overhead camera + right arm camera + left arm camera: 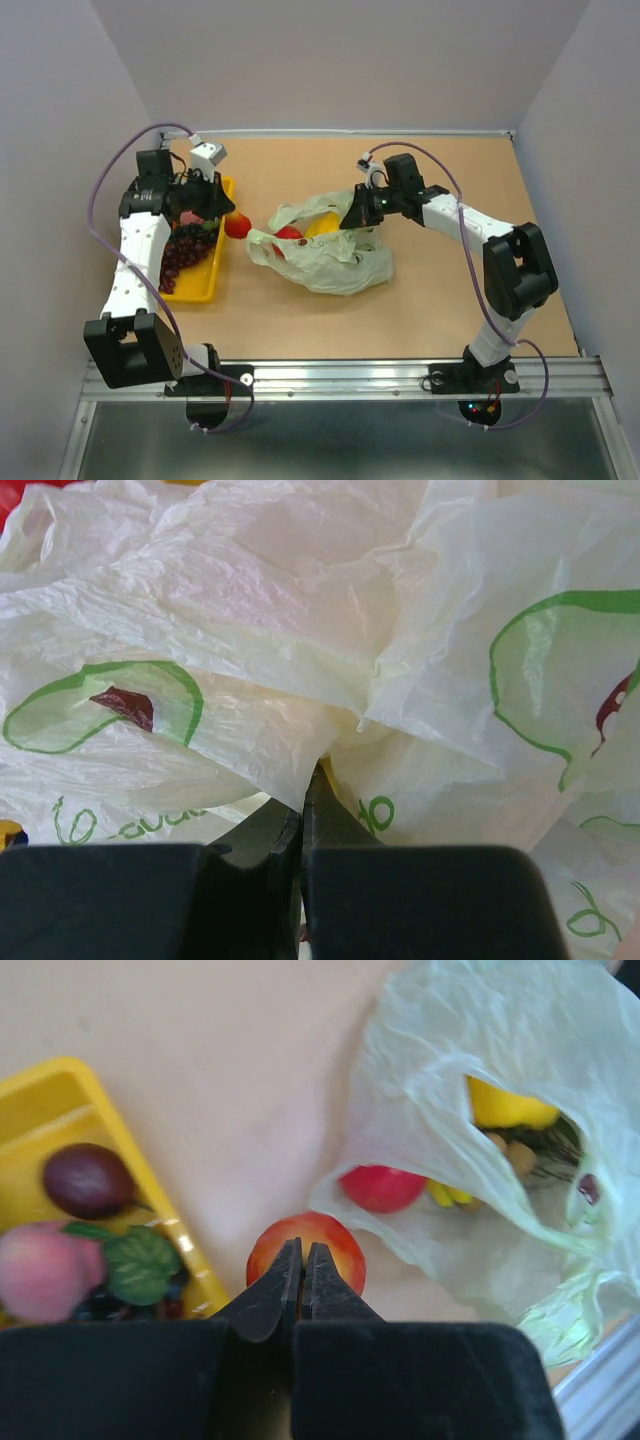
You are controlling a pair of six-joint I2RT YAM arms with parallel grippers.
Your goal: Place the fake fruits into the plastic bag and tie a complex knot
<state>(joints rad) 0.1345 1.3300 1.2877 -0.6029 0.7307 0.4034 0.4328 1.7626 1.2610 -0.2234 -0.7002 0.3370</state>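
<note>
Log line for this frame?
left gripper shut at red apple | right gripper shut on plastic bag | untied; grapes in yellow tray

White arm shells (135, 265), bulky black joints (520, 265), thin lilac cables (103, 175), black tapered fingers (268, 1295)

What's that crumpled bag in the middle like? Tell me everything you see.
The bag is thin, translucent, pale green plastic with green and dark red print, heavily crinkled. It lies slumped on the table, mouth gaping leftward. A red fruit and yellow fruit sit inside. The right gripper pinches a fold in its jaws.
</note>
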